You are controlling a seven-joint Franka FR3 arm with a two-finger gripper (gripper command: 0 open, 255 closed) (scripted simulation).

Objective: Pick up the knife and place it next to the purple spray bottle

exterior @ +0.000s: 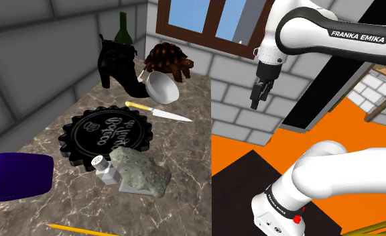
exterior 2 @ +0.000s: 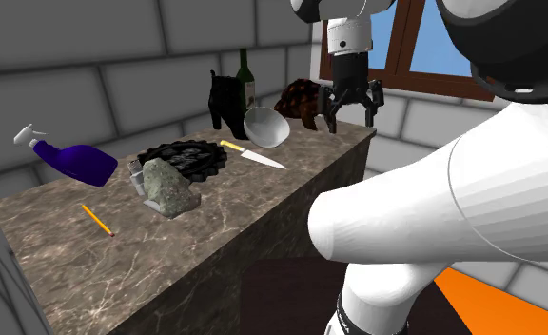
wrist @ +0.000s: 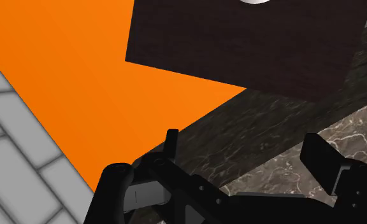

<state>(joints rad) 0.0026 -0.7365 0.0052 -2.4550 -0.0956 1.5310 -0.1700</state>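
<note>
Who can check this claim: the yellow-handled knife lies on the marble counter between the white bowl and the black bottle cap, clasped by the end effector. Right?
Not quite. The knife lies there, but nothing clasps it: the end effector is open, holds nothing and hangs apart from it, as the second exterior view shows.

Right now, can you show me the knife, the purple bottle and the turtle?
knife (exterior: 173,116): shoulder view, on the blade.
purple bottle (exterior 2: 84,163): second exterior view, on its body.
turtle (exterior: 166,57): shoulder view, on its shell.
</note>
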